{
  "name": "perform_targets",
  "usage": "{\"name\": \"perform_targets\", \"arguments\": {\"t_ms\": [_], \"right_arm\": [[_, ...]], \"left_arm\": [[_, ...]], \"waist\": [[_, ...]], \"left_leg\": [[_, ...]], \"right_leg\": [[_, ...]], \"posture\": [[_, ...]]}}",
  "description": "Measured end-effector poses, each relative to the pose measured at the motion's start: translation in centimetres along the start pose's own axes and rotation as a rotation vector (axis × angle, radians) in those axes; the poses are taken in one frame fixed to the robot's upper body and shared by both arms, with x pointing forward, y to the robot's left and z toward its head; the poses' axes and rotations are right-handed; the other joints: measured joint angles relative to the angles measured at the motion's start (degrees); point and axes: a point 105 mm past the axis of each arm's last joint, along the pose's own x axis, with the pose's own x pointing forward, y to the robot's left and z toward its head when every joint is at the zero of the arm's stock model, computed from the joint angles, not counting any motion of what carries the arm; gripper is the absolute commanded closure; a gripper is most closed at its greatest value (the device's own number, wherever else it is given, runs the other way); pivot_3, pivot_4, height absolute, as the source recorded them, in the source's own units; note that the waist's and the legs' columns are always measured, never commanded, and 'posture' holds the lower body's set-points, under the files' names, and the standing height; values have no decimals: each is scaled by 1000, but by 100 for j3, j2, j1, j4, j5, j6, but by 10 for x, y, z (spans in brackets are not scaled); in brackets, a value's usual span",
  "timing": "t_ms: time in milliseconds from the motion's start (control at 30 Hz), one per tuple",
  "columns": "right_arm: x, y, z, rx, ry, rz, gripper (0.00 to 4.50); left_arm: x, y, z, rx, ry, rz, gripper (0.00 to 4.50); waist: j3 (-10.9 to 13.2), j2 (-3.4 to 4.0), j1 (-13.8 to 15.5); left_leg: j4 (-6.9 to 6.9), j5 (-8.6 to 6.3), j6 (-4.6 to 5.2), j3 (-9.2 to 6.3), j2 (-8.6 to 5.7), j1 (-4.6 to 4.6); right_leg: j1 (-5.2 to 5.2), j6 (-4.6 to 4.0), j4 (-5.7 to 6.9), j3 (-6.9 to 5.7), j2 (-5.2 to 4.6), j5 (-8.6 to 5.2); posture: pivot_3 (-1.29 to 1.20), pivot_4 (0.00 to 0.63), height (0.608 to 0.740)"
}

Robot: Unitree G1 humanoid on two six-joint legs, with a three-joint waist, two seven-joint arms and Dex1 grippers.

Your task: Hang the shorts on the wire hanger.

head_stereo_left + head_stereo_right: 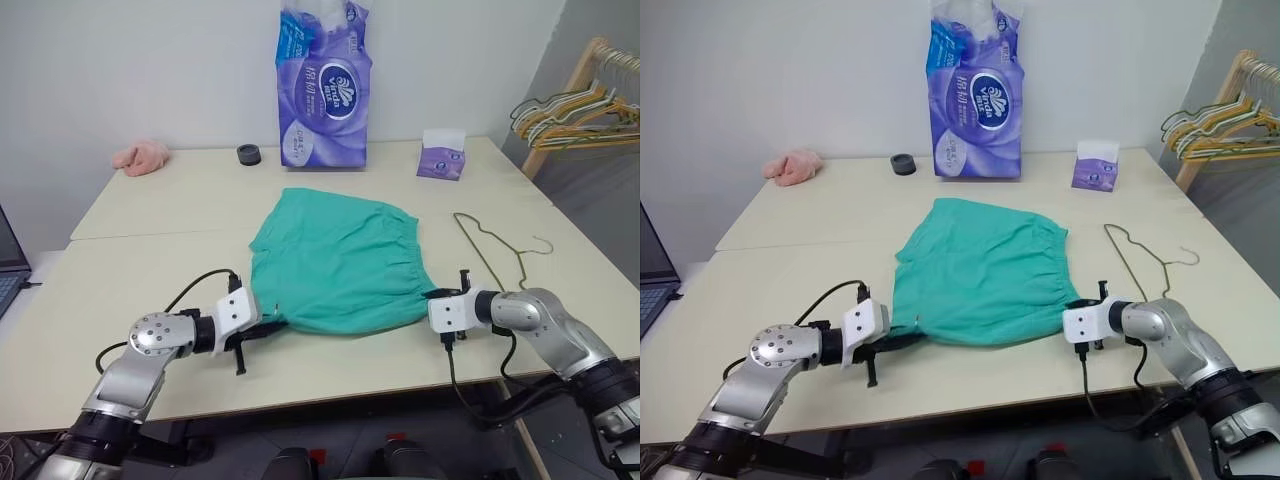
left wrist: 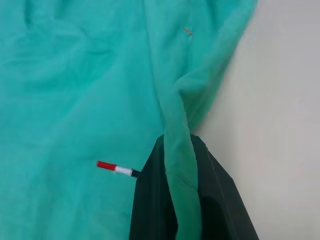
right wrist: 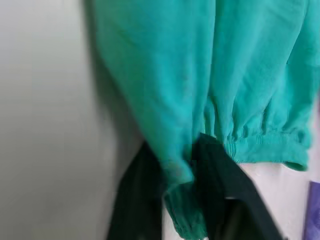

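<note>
Both grippers, left (image 1: 262, 322) and right (image 1: 432, 296), are clamped on the shorts (image 1: 335, 265) at their near corners. The wire hanger (image 1: 497, 243) lies just beside the shorts' right edge. Recommend lifting both corners evenly, keeping the cloth taut.

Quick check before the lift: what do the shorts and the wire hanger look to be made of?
The shorts: soft matte teal woven cloth, likely cotton; it bunches where both grippers pinch it, and the waistband is gathered elastic. The wire hanger: thin bare metal wire, dark olive green, bent into a hook.
</note>
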Motion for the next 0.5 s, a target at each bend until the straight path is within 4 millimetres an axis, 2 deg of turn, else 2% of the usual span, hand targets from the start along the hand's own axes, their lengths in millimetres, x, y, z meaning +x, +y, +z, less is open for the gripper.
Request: {"name": "perform_targets", "arguments": {"t_ms": [167, 400, 500], "right_arm": [[-19, 24, 18, -3, -65, 166, 4472], [-47, 52, 40, -19, -145, 321, 4472], [-50, 55, 44, -4, -152, 341, 4472]], "left_arm": [[-16, -62, -3, -78, 70, -310, 4500], [-36, -109, 3, -193, 117, -535, 4500], [-36, -109, 2, -190, 121, -535, 4500]], "waist": [[4, 5, -2], [16, 19, 3], [18, 15, 3]], "left_leg": [[-1, -3, 6, 0, 6, 1], [4, -3, 5, 4, 10, 9], [5, -3, 5, 6, 10, 10]], "right_leg": [[0, 10, -1, -4, 0, -15], [4, 1, 1, -8, 1, -34], [6, -4, 2, -9, 2, -37]], "posture": [[-19, 32, 740], [-27, 39, 740], [-27, 39, 740]]}}
